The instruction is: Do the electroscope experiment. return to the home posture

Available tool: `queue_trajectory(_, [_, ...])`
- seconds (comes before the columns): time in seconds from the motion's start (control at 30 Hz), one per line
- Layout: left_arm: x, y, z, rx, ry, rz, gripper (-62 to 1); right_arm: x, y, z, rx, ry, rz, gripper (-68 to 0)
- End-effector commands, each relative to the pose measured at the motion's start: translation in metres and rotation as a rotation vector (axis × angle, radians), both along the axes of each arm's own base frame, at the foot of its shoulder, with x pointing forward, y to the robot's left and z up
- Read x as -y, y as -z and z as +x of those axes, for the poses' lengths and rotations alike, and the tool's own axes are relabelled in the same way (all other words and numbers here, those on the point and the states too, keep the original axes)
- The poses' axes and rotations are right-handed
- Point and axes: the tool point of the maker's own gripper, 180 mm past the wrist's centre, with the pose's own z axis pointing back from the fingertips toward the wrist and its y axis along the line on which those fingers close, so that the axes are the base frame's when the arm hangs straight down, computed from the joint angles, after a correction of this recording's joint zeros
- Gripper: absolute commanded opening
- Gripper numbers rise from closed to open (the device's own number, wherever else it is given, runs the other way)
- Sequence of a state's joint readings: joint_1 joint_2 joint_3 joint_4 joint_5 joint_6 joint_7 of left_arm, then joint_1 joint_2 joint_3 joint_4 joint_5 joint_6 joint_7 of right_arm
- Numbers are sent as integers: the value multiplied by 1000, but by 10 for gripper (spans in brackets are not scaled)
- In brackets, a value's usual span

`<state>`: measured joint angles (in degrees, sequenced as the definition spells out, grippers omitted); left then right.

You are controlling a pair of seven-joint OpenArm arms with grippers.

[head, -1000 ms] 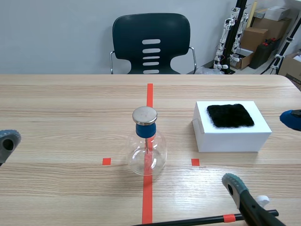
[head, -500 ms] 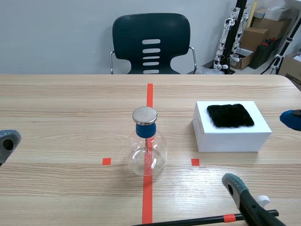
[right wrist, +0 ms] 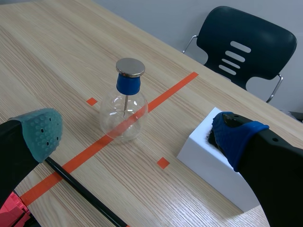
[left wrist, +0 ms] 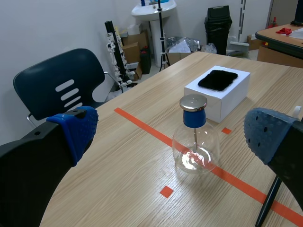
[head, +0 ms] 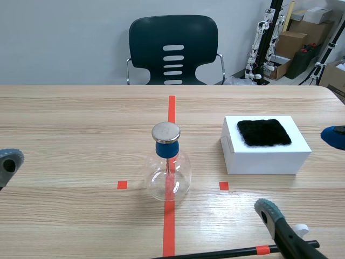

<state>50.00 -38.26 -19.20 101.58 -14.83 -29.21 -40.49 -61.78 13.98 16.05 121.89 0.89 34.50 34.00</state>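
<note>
Flask (head: 168,172) upright at mid-surface (head: 81,135), on the red line. Toward the right edge, white box (head: 267,156) topped with black fur (head: 264,132). Along the near edge, black rod (head: 215,252). Left jaws released by the left edge; right jaws released over the near right corner, both empty.
</note>
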Motion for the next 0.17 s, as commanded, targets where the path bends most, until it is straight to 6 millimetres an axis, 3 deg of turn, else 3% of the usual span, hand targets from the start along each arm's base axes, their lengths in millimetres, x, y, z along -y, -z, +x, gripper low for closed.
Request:
queue_trajectory(0.0, [2,-6,-1,10,2,-25,14,0,-7,2,24,3,17,4])
queue_trajectory(0.13, [2,-6,-1,10,2,-25,14,0,-7,2,24,3,17,4])
